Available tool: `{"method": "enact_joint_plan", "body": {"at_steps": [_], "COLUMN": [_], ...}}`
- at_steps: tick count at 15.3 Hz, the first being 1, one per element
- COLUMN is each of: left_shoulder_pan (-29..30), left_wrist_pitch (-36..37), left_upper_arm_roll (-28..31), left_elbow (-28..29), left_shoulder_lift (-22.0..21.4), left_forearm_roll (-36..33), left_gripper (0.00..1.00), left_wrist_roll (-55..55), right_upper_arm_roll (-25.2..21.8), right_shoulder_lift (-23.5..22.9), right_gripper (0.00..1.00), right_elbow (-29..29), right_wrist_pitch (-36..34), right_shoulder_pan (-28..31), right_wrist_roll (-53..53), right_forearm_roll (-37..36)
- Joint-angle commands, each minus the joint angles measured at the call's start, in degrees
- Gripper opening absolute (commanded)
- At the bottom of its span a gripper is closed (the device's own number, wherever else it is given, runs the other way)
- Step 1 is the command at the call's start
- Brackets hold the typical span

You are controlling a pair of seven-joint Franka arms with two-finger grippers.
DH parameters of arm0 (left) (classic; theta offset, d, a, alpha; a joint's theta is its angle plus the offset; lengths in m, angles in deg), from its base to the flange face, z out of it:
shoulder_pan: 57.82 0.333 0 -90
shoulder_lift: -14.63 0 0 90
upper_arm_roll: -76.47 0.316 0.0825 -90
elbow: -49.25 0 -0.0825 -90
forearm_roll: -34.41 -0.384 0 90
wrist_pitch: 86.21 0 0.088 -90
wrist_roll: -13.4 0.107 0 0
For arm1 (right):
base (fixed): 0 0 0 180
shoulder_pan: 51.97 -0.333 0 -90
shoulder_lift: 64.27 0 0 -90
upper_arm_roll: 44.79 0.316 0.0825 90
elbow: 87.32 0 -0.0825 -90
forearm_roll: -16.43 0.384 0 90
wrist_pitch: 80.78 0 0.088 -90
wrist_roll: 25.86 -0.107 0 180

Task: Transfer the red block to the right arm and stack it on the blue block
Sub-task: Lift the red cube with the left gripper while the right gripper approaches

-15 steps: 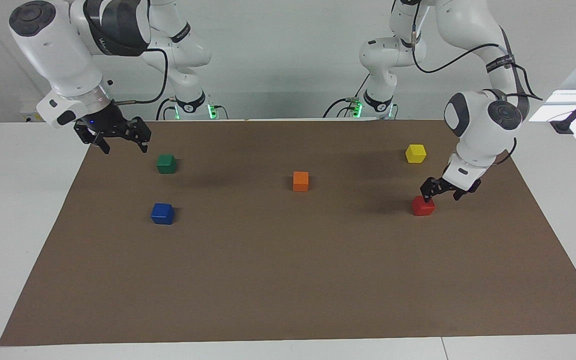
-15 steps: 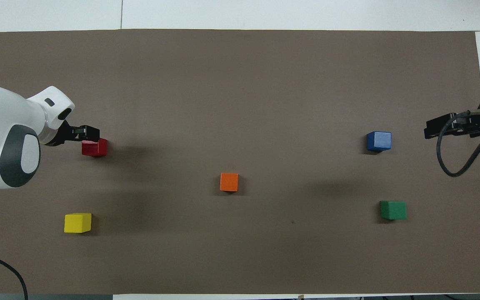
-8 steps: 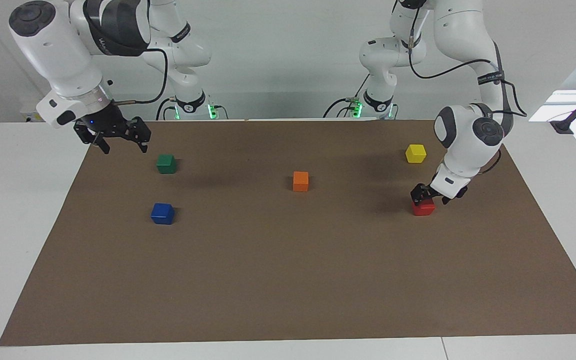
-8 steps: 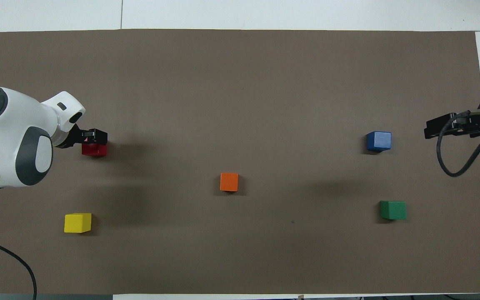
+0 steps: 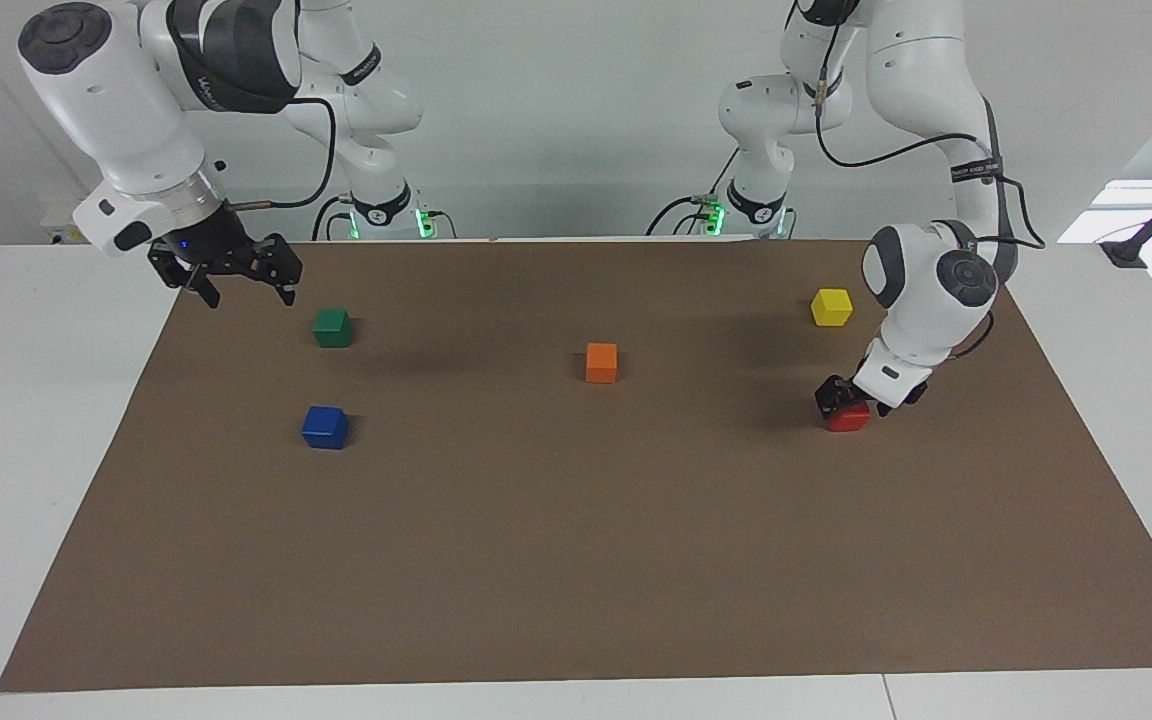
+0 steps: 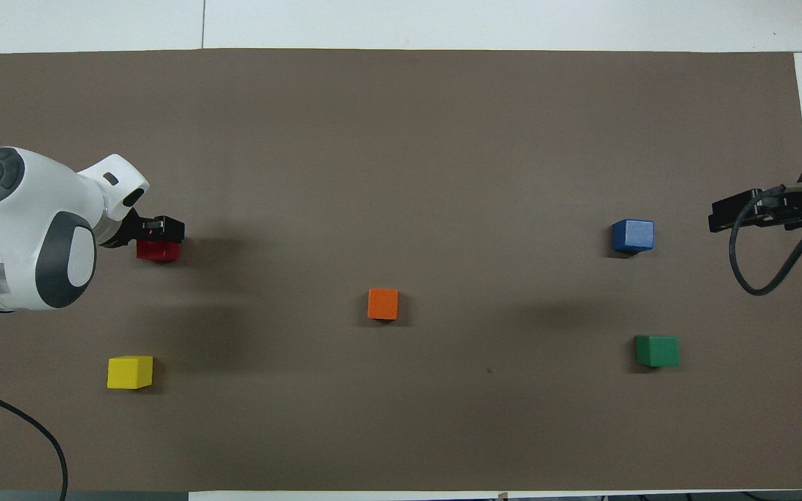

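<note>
The red block (image 5: 850,417) (image 6: 159,252) lies on the brown mat toward the left arm's end of the table. My left gripper (image 5: 857,398) (image 6: 159,232) is down at it, open, with its fingers astride the block's upper part; most of the block's top is hidden under the hand. The blue block (image 5: 325,427) (image 6: 633,235) sits alone toward the right arm's end. My right gripper (image 5: 250,296) (image 6: 718,214) hangs open and empty over the mat's edge at that end, where the right arm waits.
An orange cube (image 5: 601,362) (image 6: 383,304) sits mid-mat. A green cube (image 5: 333,327) (image 6: 656,351) lies nearer to the robots than the blue block. A yellow cube (image 5: 831,307) (image 6: 129,371) lies nearer to the robots than the red block. The brown mat (image 5: 576,560) covers the table.
My left gripper has come down from beside the red block's top and moved over it, so its fingers now straddle the block. The right arm and all cubes have stayed put.
</note>
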Motion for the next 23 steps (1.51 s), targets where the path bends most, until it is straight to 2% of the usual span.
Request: {"method": "enact_joint_plan", "body": {"at_steps": [1, 8, 9, 10, 11, 12, 14, 18, 20, 23], "left_shoulder_pan": [-0.4, -0.4, -0.4, -0.4, -0.3, 0.0, -0.2, -0.4, -0.4, -0.4], "left_wrist_pitch": [-1.7, -1.9, -2.0, -2.0, -1.9, -1.6, 2.1, 21.6, 29.0, 34.2], "left_upper_arm_roll": [0.2, 0.2, 0.2, 0.2, 0.2, 0.1, 0.1, -0.2, -0.8, -1.0], "left_elbow": [1.3, 1.6, 1.6, 1.6, 1.6, 1.6, -0.2, -11.6, -16.1, -18.3], "left_shoulder_lift": [-0.1, 0.1, 0.7, 0.7, 0.8, 0.8, 0.6, -0.9, -2.5, -7.1], "left_forearm_roll": [0.2, 0.2, 0.2, 0.2, 0.2, 0.3, 2.7, 6.6, 11.5, 18.9], "left_gripper": [1.00, 1.00, 0.95, 0.66, 0.26, 0.00, 0.00, 0.00, 0.00, 0.00], "left_wrist_roll": [0.9, 0.9, 0.8, 0.5, 0.5, 0.3, -2.1, -11.9, -16.4, -26.2], "right_upper_arm_roll": [0.5, 0.5, 0.5, 0.5, 0.5, 0.5, 0.5, 0.5, 0.5, 0.5], "right_shoulder_lift": [1.0, 1.0, 1.0, 1.0, 1.0, 1.0, 1.0, 1.0, 1.0, 1.0], "right_gripper": [1.00, 1.00, 1.00, 1.00, 1.00, 1.00, 1.00, 1.00, 1.00, 1.00], "right_elbow": [-1.2, -1.1, -1.1, -1.1, -1.1, -1.1, -1.1, -1.1, -1.1, -1.0], "right_wrist_pitch": [-0.1, 0.0, 0.0, 0.0, 0.0, 0.0, 0.0, 0.0, 0.2, 0.4], "right_shoulder_pan": [0.7, 0.8, 0.8, 0.8, 0.7, 0.8, 0.8, 0.7, 0.8, 0.5], "right_wrist_roll": [1.5, 1.4, 1.4, 1.4, 1.4, 1.4, 1.4, 1.4, 1.4, 1.1], "right_forearm_roll": [-0.7, -0.7, -0.7, -0.7, -0.7, -0.7, -0.7, -0.7, -0.7, -0.5]}}
